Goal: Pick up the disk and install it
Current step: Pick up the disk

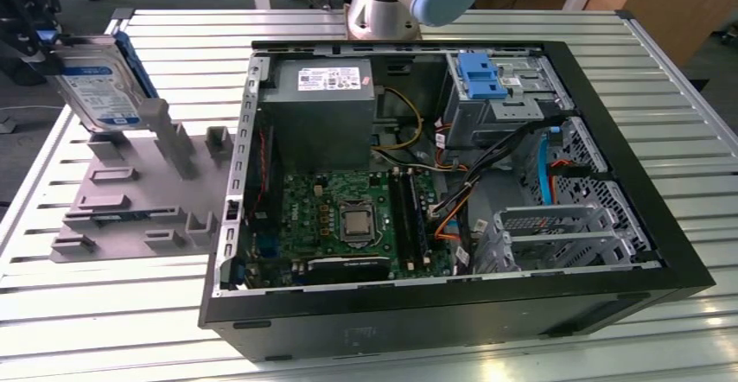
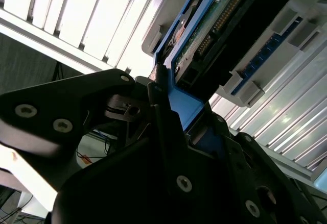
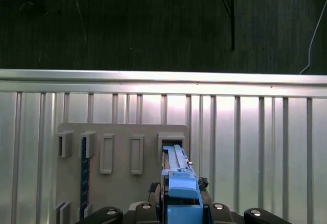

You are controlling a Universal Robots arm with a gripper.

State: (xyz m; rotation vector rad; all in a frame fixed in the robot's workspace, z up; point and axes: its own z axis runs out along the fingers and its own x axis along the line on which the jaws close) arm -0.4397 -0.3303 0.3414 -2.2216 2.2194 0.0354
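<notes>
The disk (image 1: 104, 92), a silver drive with a white-and-blue label in a blue carrier frame, stands on edge and tilted at the exterior view's far left. My black gripper (image 1: 44, 47) is shut on its upper end. Its lower edge hangs at or just over the posts of the grey holder plate (image 1: 127, 200); I cannot tell whether they touch. In the second wrist view the gripper (image 2: 173, 109) clamps the blue frame, and the disk's (image 2: 214, 25) green circuit board shows beyond. In the first wrist view the disk's (image 3: 176, 175) blue edge points at a slot in the holder plate (image 3: 117, 193).
An open black computer case (image 1: 461, 317) lies on the slatted metal table (image 1: 92, 313). Inside it are a motherboard (image 1: 346, 209), a grey power supply box (image 1: 321, 97), cables, and a drive bay with a blue latch bracket (image 1: 482, 75) at the far end. The arm's base (image 1: 398, 2) stands behind the case.
</notes>
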